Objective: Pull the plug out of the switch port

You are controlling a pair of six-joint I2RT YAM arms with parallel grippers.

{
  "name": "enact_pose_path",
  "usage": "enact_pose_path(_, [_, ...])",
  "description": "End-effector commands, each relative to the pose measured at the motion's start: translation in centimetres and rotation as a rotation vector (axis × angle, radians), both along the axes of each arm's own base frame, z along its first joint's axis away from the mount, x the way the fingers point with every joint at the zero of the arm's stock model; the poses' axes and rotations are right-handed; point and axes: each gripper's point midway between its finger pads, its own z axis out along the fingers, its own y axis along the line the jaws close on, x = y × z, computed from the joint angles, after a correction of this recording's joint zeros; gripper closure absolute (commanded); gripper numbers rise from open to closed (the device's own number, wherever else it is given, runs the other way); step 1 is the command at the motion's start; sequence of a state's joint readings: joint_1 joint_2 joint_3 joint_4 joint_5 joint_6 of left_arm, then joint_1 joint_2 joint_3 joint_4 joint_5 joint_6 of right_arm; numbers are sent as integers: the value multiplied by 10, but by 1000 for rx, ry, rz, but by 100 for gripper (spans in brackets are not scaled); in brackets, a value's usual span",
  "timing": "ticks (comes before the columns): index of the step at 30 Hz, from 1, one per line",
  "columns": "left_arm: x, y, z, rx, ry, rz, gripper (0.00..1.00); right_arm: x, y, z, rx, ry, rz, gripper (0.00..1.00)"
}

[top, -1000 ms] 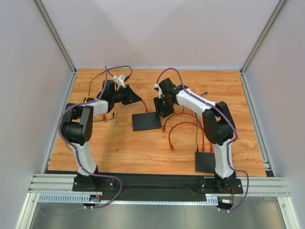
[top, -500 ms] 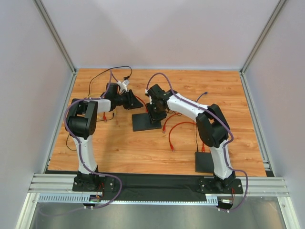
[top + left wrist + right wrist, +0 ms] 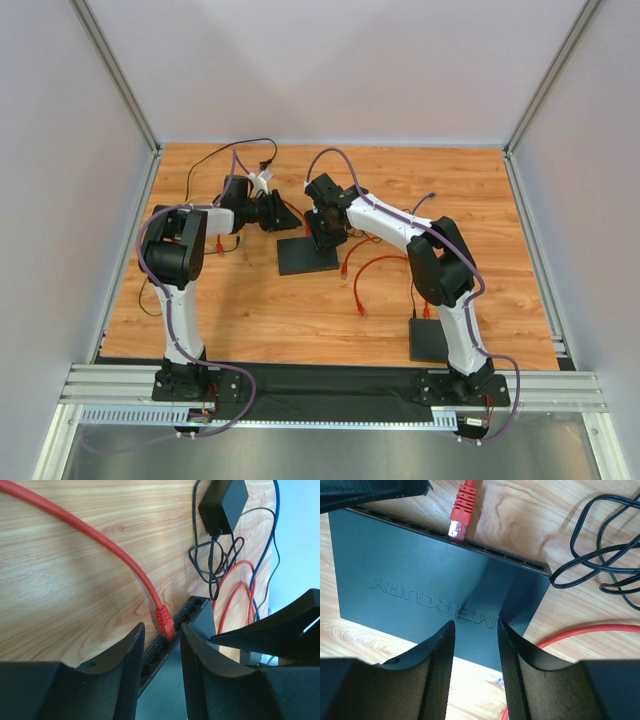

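Note:
The black switch (image 3: 307,255) lies flat mid-table. A red plug (image 3: 164,621) on a red cable sits in a port on its back edge, and shows in the right wrist view (image 3: 461,507) too. My left gripper (image 3: 291,217) is open. In its wrist view the gripper (image 3: 162,627) has one fingertip on each side of the plug, with small gaps. My right gripper (image 3: 325,238) is open and empty over the switch's right end. In its wrist view the gripper's fingertips rest on the switch's top face (image 3: 430,575).
A second black box (image 3: 432,340) lies near the right arm's base. Loose red cables (image 3: 375,270) lie right of the switch. A black power adapter (image 3: 223,502) and tangled black cords (image 3: 600,555) lie behind the switch.
My right gripper has moved left and stands over the switch. My left gripper has moved in to the switch's back edge, around the plug.

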State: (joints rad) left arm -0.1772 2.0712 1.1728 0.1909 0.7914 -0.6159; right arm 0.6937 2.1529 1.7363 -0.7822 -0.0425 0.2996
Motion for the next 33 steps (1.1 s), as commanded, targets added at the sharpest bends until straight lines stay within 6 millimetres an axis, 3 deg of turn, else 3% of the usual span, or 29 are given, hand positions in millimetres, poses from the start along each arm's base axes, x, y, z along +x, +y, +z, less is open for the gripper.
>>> enact_pose_path(1, [5,-10,10,-49,-20,-54,58,-7,-2,-21,-31,35,-4,58])
enact_pose_path(7, [5,-16,13,-76,-18,-117,60,-11,0,-24,-18,51,2,58])
enact_pose_path(25, [-14,-13,-11,-49,78,-155,59,-10,2,-19,-2,45,21,58])
enact_pose_path(33, [-15,-28,-20,-51,114,-178,60,-10,3,-18,2,46,29,58])
